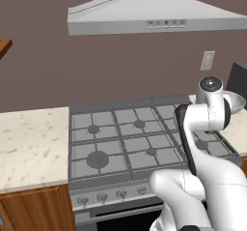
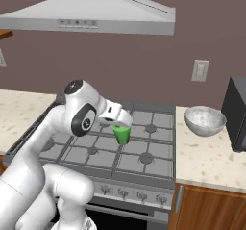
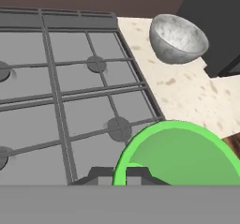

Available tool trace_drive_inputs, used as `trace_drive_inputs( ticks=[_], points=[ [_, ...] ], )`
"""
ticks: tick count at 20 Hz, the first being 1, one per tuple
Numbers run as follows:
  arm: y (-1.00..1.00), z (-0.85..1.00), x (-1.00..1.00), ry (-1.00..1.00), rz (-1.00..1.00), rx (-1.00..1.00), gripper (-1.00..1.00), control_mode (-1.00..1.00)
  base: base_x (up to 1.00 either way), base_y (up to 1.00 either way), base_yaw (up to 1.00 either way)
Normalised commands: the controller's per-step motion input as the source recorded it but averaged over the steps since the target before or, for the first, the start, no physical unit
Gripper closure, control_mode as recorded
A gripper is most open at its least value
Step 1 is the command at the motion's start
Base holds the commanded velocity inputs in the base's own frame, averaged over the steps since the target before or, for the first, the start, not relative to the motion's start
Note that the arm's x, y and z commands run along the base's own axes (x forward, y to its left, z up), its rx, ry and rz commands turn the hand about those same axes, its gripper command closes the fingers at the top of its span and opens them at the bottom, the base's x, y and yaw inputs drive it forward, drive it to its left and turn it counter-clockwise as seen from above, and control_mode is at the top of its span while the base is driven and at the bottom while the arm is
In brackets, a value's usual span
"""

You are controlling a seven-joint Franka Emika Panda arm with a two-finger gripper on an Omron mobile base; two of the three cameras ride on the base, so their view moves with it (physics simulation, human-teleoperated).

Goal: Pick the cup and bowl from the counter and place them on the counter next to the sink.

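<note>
Cup (image 2: 122,134) green, upright, held in air over stovetop (image 2: 120,145), off counter (image 2: 211,159). Gripper (image 2: 120,121) above it, jaws clamped on rim; hand view shows rim at 5 o'clock, 1 fingertip inside. Upright hold likely for level carry. Bowl (image 2: 205,120) rests on counter at 3 o'clock of cup, well apart, beside dark appliance (image 2: 236,113). Judged: cup in transit, bowl pending.

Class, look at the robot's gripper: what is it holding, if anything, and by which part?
The gripper holds the green cup by its rim, above the stove.
</note>
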Motion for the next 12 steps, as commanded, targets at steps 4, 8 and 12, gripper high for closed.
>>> trace_drive_inputs(
  ticks=[4, 8, 12],
  points=[
    [0.52, 0.31, -0.17, 0.08, -0.04, 0.02, 1.0, -1.0, 0.0, 0.0, 0.0],
    [0.49, 0.34, -0.08, 0.11, 0.0, 0.06, 1.0, -1.0, 0.0, 0.0, 0.0],
    [0.56, 0.01, -0.05, 0.15, 0.09, 0.07, 1.0, -1.0, 0.0, 0.0, 0.0]
  ],
)
